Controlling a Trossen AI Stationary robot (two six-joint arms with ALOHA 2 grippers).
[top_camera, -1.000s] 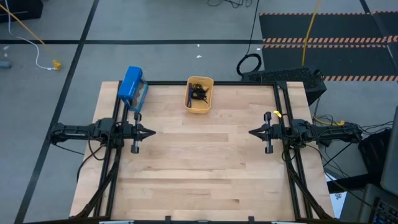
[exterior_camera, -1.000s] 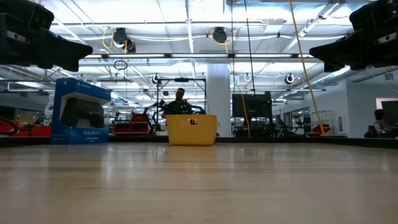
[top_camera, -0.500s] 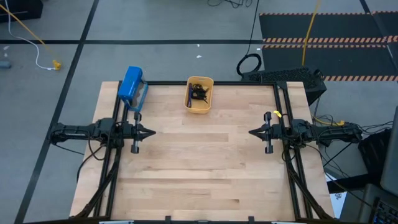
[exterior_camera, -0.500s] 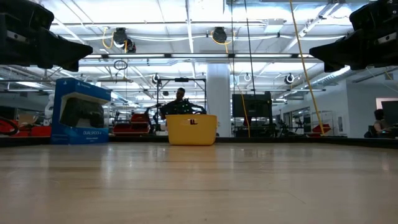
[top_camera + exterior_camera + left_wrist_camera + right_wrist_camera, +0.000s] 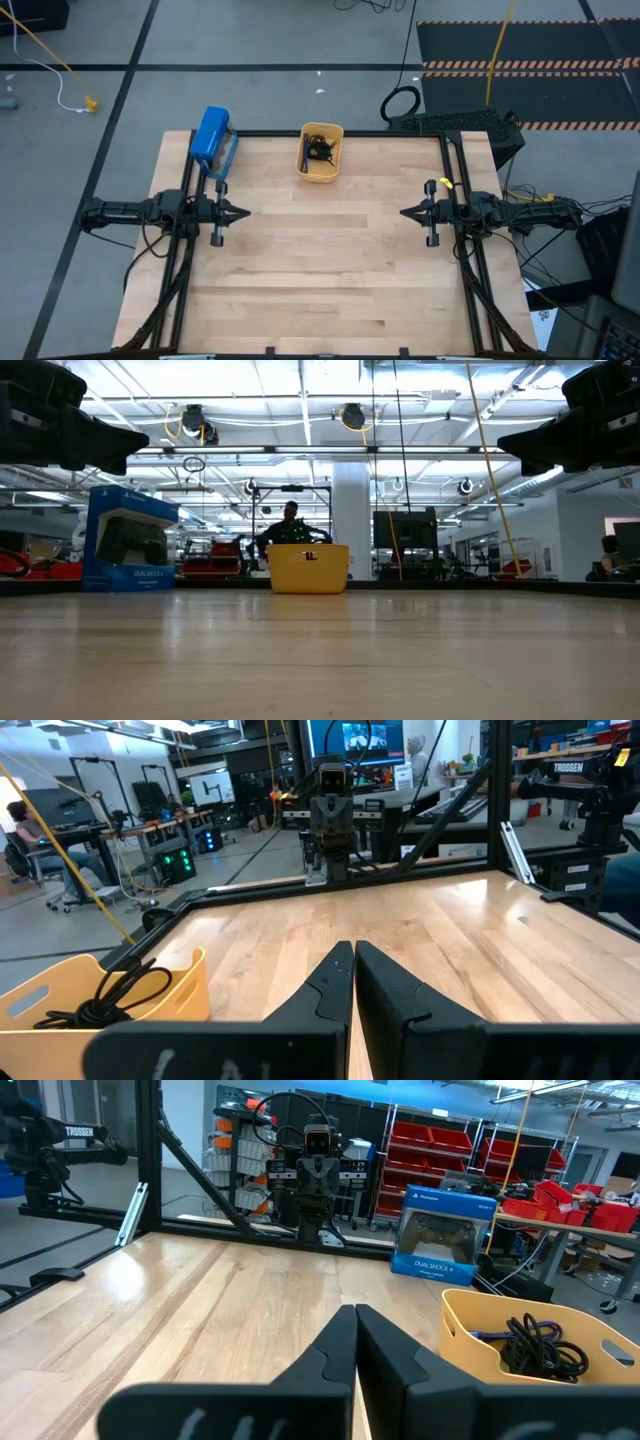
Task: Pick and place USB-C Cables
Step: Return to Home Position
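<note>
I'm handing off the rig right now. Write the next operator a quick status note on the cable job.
Left gripper: fingers shut, empty, above the table's left side. Right gripper: shut, empty, right side, facing it. USB-C cables, black and blue-purple, lie bundled in the yellow bin at the far edge; none shows outside it. Placing looks done; probably only parking the arms remains.

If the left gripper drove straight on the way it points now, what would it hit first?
Likely the right gripper, facing the left gripper across the table; only bare wood lies between. The yellow bin sits off that line.
</note>
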